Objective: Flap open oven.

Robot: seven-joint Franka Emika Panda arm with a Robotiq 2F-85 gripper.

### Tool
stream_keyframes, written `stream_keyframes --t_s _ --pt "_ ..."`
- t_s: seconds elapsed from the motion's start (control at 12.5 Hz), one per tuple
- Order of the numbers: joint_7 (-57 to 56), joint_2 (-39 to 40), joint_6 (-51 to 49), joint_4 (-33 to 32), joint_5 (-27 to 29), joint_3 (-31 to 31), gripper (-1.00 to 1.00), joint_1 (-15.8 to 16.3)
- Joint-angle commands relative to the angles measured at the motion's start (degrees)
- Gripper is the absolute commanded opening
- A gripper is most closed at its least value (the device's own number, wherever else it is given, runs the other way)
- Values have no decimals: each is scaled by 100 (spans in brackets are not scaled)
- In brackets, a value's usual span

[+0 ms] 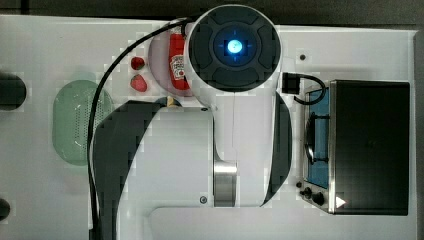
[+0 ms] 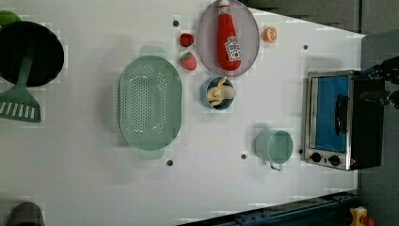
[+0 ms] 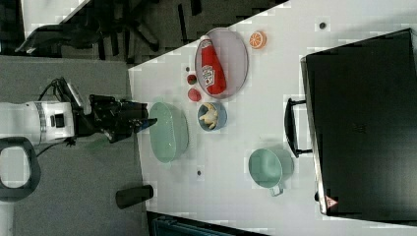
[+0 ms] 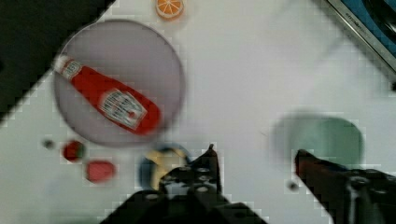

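My hand [image 4: 254,156] hangs above the white surface [image 4: 243,70] with its two fingers [image 4: 208,163] spread well apart, holding nothing and touching nothing. In the right view my hand [image 3: 142,120] points toward the surface from beyond its edge, close to the rim of the pale green colander [image 3: 168,132].

Seen from the wrist, the blue bowl with a banana [image 4: 161,165] lies under one finger and the pale green cup [image 4: 322,137] lies between the finger tips and the far corner. Near the bowl are two strawberries [image 4: 99,170]. Farther on, the ketchup bottle [image 4: 109,100] lies flat on a round grey plate [image 4: 140,51]; its white label carries marks too small for me to read. Past the plate sits an orange slice [image 4: 169,7].

The oven [image 2: 341,120] stands at the left view's right end of the surface, well apart from my hand, with its blue glass door shut and the bar handle [image 2: 341,114] across the glass. Two black knobs [image 2: 324,158] sit on the steel front beside the door, and a small red warning triangle [image 3: 330,201] marks the corner of the oven in the right view. The cup [image 2: 274,146] stands near the oven's knob end, apart from it.

At the left view's far left a black pan [image 2: 28,52] rests with a green spatula [image 2: 21,106] lying over its edge.
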Motion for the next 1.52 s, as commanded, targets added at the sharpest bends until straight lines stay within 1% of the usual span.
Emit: stream_keyframes --t_s 0.08,0.24,0.4,0.48,0.72,0.96,1.04,1.2,1.36,1.52 --pt "-369 -1498 -1065 -676 113 212 58 -659" --pt "-369 -1498 -1064 -676 113 212 99 -658" --pt "-369 -1498 -1064 -677 113 212 100 -659" --pt "-369 -1498 -1064 -676 113 212 90 -659" --pt "-369 -1497 -1066 -687 112 202 15 -662" --pt "-377 -1455 -1062 -694 106 97 -55 -671" --pt "-394 -1415 -1054 -696 101 26 -65 -679" --pt "-836 -1300 -1024 -716 95 -181 -65 -685" --pt "-1833 -1160 -886 -787 55 -469 -65 -695" --pt "-3101 -1000 -543 -959 -52 -757 -65 -701"
